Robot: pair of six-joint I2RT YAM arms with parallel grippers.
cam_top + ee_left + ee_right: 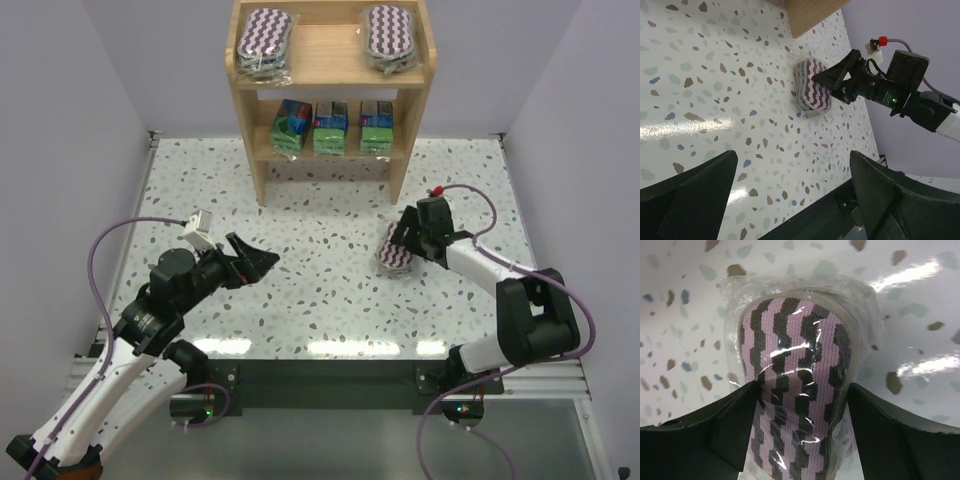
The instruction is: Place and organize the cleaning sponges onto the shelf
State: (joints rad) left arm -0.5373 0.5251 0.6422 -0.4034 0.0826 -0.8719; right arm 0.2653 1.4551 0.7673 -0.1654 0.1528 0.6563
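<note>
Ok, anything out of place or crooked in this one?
One zigzag pad lies on the table, off the shelf, between the fingers of the right gripper. On the lower tier, the left green pack looks slightly turned out of line. Nothing looks spilled or torn.

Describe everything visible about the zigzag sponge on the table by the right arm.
The zigzag sponge is an oval pad, knit-looking, with dark and lilac zigzag stripes, sealed in clear glossy plastic that wrinkles at its edges. It lies on the speckled table in front of the shelf, near its right end, apart from it. The right pincer straddles it, a finger against the wrap on each side; whether it squeezes cannot be told.
</note>
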